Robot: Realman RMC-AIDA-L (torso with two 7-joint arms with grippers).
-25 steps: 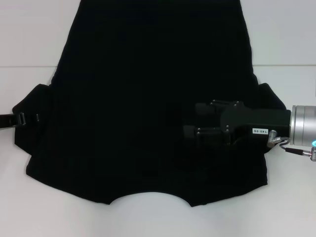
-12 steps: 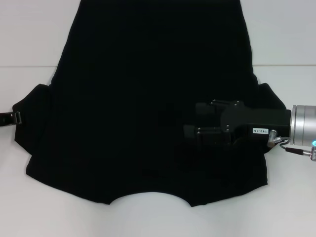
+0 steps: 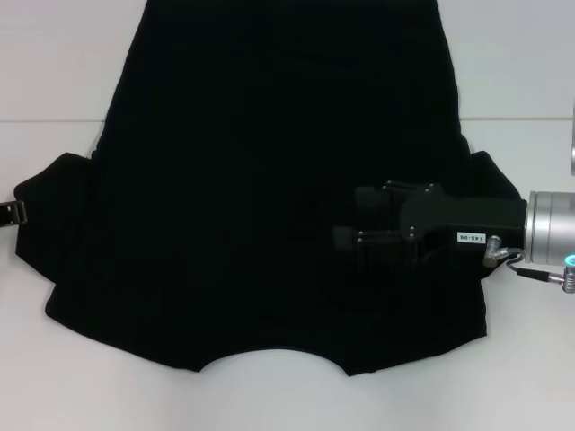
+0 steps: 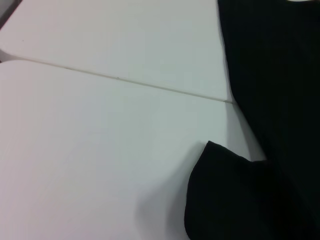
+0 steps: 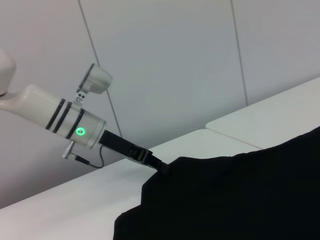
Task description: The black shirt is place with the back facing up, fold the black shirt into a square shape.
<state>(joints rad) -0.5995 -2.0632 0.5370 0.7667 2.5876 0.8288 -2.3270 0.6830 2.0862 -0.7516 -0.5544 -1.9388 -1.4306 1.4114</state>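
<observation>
A large plain matte-black fabric T-shirt (image 3: 278,180) lies spread flat on the white table (image 3: 54,377), its curved neckline nearest the robot and its body running away across the tabletop seam. The right gripper (image 3: 346,224), black and rigid on a silver wrist, reaches in over the shirt's right half from the side; its fingers are parted against the dark cloth. At the far left sleeve edge, the left gripper (image 3: 13,212) sits just beside the fabric, its grip nearly closed.
</observation>
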